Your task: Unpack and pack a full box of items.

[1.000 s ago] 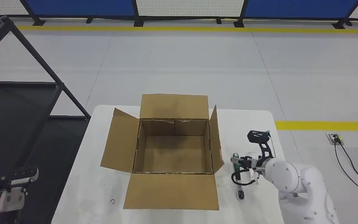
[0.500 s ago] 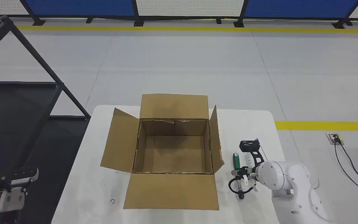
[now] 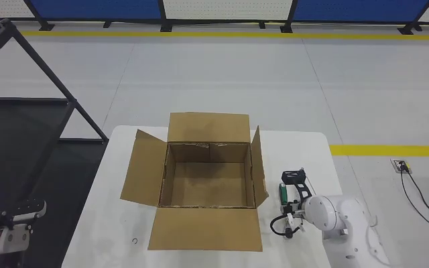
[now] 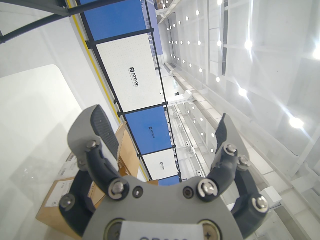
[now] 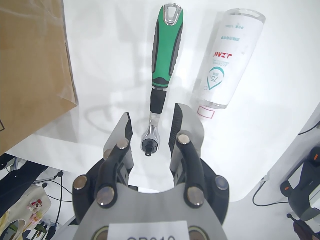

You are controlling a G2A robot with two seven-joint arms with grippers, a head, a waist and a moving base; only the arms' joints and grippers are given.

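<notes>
1. Brown cardboard makes up the box (image 3: 209, 127), which stands on the white bench (image 3: 301, 144) with all four flaps folded outward. One flap lies off to the side of the right pincer (image 5: 152, 119), near it but not touching.
2. The right pincer hangs low over the bench beside the box, about half open. Its two ribbed fingers (image 5: 175, 123) stand one on each side of the chrome head of a ratchet (image 5: 166, 51).
3. A gap shows between each finger and the ratchet head, so the pincer grips nothing. Whether the fingertips touch the bench cannot be told.
4. The ratchet lies flat on the bench. Its square drive end sits between the fingers, and its green and grey handle points straight away from the pincer.
5. A clear bottle (image 5: 227, 61) with a white label lies on its side just beside the ratchet handle, on the far side from the box flap. Its nearer end is close to one fingertip but apart from it.
6. The left pincer (image 4: 160, 118) is spread wide and holds nothing. It is tilted up towards the ceiling lights (image 4: 246, 43), with an edge of the box behind one finger.
</notes>
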